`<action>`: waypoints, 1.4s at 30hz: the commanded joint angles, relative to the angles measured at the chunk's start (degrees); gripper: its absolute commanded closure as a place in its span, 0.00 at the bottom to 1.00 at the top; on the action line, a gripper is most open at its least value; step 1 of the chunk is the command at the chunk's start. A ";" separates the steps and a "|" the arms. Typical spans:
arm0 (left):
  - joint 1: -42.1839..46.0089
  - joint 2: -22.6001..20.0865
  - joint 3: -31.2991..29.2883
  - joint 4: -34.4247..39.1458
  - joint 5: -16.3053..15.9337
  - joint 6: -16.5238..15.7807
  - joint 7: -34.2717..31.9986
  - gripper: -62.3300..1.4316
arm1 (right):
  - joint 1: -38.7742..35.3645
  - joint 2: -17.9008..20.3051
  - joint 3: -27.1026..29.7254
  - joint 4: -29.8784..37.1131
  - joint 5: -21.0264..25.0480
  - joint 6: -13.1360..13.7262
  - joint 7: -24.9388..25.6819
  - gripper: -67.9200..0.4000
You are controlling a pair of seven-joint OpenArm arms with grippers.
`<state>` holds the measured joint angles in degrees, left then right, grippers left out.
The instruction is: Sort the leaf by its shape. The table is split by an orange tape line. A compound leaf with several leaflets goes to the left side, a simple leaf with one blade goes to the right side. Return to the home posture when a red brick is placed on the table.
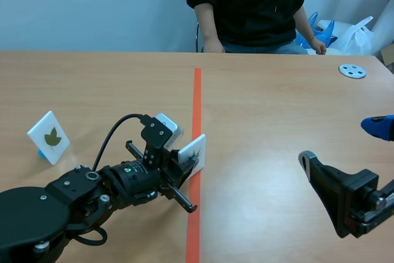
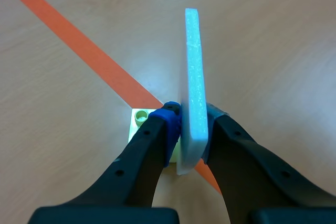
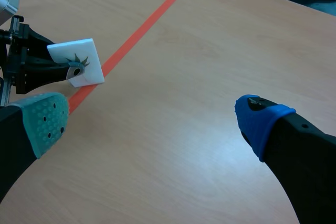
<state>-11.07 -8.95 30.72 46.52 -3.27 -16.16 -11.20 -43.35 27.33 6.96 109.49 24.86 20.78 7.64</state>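
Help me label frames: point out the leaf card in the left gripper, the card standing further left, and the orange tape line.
Gripped leaf card [image 1: 199, 147]: scene view, white face.
Standing leaf card [image 1: 52, 138]: scene view, printed leaf.
Orange tape line [image 1: 197, 100]: scene view, bare middle stretch.

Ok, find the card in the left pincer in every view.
Scene view: card low centre, at the tape line.
Left wrist view: card edge-on between the left pincer fingers.
Right wrist view: card ahead of the right pincer, beside the tape.
Shared landmark: the tape line.
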 commanded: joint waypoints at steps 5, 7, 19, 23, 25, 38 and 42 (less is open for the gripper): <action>6.93 -2.05 -1.55 16.92 -3.58 -1.57 5.11 0.91 | 0.66 0.59 0.11 0.79 0.42 0.02 0.85 0.00; 10.38 -2.84 -2.54 22.91 -3.58 -1.57 6.93 0.91 | 0.66 0.59 0.11 0.79 0.42 0.02 0.85 0.00; 35.58 -4.59 -16.98 50.93 -9.40 -1.36 13.60 0.91 | 0.66 0.59 0.11 0.79 0.42 0.02 0.24 0.00; 42.88 -4.55 -21.49 57.68 -9.68 -1.31 13.64 0.91 | 0.66 0.59 0.11 0.79 0.42 0.02 0.26 0.00; 45.09 -4.55 -23.32 59.58 -9.68 -1.18 13.64 0.91 | 0.66 0.59 0.11 0.79 0.42 0.02 0.26 0.00; 44.94 -4.57 -32.63 57.42 -11.17 8.46 13.33 0.91 | 0.68 0.59 0.11 0.79 0.42 0.02 0.28 0.00; 42.60 -4.57 -34.62 53.27 -13.64 9.44 13.09 0.91 | 0.68 0.59 0.11 0.79 0.42 0.02 0.28 0.00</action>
<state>32.45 -13.50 -3.70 100.01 -16.03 -6.79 2.94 -43.35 27.33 6.96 109.49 24.86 20.78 7.22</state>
